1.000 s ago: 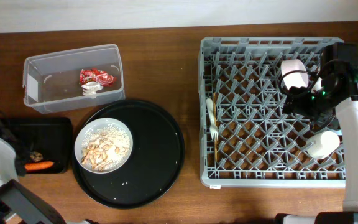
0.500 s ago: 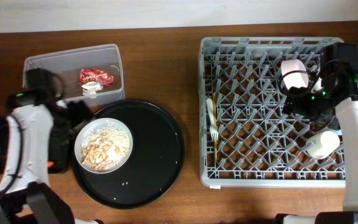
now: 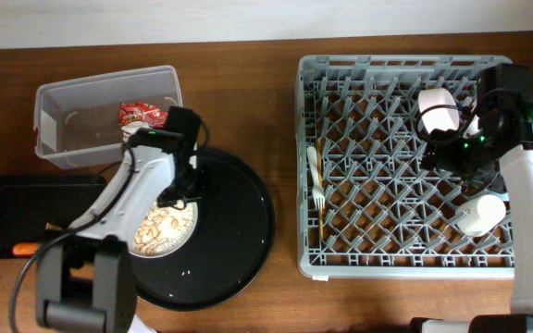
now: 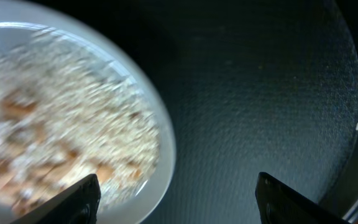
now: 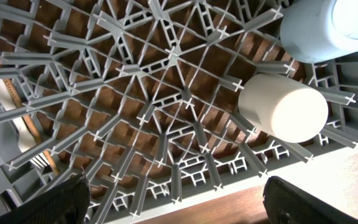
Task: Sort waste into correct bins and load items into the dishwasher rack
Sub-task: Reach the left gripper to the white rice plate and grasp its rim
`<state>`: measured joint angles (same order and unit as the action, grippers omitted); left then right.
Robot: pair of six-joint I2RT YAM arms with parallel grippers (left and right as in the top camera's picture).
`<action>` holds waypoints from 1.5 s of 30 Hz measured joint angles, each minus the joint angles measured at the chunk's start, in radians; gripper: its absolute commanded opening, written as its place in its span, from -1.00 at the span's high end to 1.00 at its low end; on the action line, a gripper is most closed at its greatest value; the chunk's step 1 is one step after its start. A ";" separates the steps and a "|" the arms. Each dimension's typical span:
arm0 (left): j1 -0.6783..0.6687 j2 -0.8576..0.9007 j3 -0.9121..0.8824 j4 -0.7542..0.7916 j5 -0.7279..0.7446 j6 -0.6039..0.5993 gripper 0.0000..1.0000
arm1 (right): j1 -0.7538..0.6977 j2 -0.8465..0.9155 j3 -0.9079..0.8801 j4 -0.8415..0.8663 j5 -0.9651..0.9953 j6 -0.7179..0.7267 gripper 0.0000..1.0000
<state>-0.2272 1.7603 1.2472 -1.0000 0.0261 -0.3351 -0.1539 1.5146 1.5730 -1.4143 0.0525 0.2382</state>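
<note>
My left pincer (image 4: 185, 198): jaws wide, holding nothing, close over the white plate (image 4: 166, 155) of beige scraps (image 4: 55, 143) at frame left, on the round black tray (image 4: 260, 93). Beyond, overhead: red wrapper (image 3: 142, 115) in clear tub (image 3: 49, 139), upper left. My right pincer (image 5: 176, 198): wide, empty, over the grey rack (image 5: 173, 53); cream cup (image 5: 283, 107) right of centre.

A brown desk (image 3: 239, 102) carried a clear tub (image 3: 72, 129) at far left, a shallow black tray (image 3: 26, 208) nearer, and a round tray (image 3: 234, 222) beside both. A grey rack (image 3: 301, 166) stood apart on the right.
</note>
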 measured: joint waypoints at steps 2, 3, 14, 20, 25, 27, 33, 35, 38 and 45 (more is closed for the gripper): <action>-0.018 0.027 0.000 0.020 0.000 0.018 -0.58 | 0.000 0.000 0.000 0.000 0.000 0.000 -0.84; -0.023 0.034 0.000 0.024 0.000 0.023 -0.59 | 0.000 0.000 0.000 0.000 0.000 -0.001 -0.84; -0.032 0.079 0.000 0.063 0.076 0.045 -0.58 | 0.000 0.000 0.000 0.000 0.000 -0.002 -0.84; -0.032 0.080 -0.005 0.065 0.083 0.045 -0.57 | 0.000 0.000 0.000 0.000 0.000 -0.002 -0.84; -0.032 0.080 -0.044 0.080 0.085 0.045 -0.57 | 0.000 0.000 0.000 0.000 0.000 -0.002 -0.84; -0.032 0.080 -0.066 0.100 0.098 0.045 -0.57 | 0.000 0.000 0.000 0.000 0.000 -0.002 -0.84; -0.032 0.081 -0.094 0.108 0.103 0.045 -0.57 | 0.000 0.000 0.000 0.000 0.000 -0.002 -0.84; -0.032 0.081 -0.094 0.109 0.106 0.045 -0.57 | 0.000 0.000 0.000 0.000 0.000 -0.002 -0.84; -0.032 0.081 -0.094 0.122 0.122 0.045 -0.57 | 0.000 0.000 0.000 0.000 0.000 -0.002 -0.84; -0.032 0.081 -0.094 0.127 0.150 0.045 -0.58 | 0.000 0.000 0.000 0.000 0.000 -0.002 -0.84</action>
<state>-0.2588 1.8412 1.1534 -0.8726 0.1764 -0.2905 -0.1539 1.5146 1.5730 -1.4143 0.0525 0.2363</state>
